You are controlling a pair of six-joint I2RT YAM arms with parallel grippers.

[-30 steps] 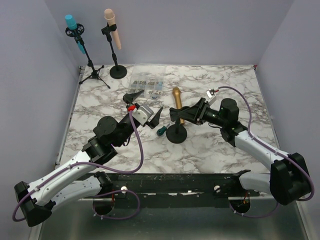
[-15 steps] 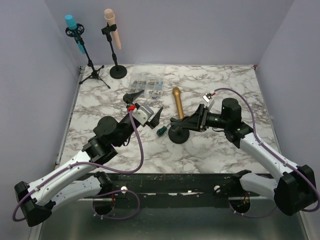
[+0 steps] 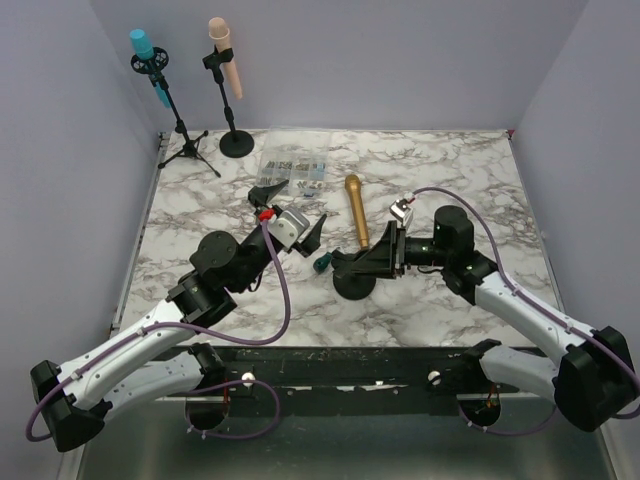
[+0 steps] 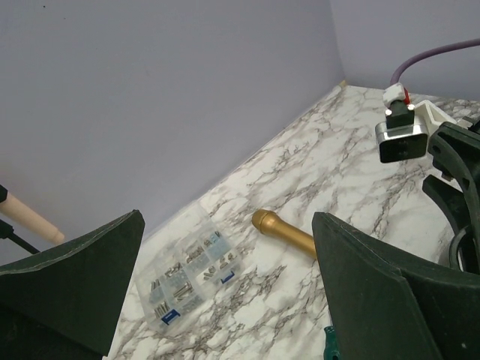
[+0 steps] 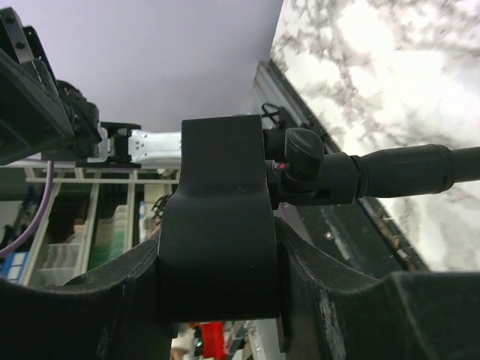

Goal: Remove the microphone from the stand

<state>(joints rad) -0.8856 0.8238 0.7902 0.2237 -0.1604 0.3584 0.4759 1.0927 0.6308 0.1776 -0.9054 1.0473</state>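
A gold microphone (image 3: pixel 354 210) lies flat on the marble table, free of the stand; it also shows in the left wrist view (image 4: pixel 285 234). The black stand with a round base (image 3: pixel 352 285) sits just in front of it. My right gripper (image 3: pixel 360 262) is shut on the stand's black clip (image 5: pixel 217 225), with the stand's pole (image 5: pixel 397 172) running off to the right. My left gripper (image 3: pixel 290 212) is open and empty, held above the table to the left of the microphone (image 4: pixel 225 300).
A clear box of screws (image 3: pixel 292 170) lies behind the left gripper. A small green-handled tool (image 3: pixel 322 262) lies by the stand's base. A blue microphone on a tripod (image 3: pixel 150 60) and a peach microphone on a round-based stand (image 3: pixel 225 60) are at the back left.
My right gripper has drawn the stand toward the near edge and left, away from the gold microphone, which stays lying where it was. The left arm has barely moved.
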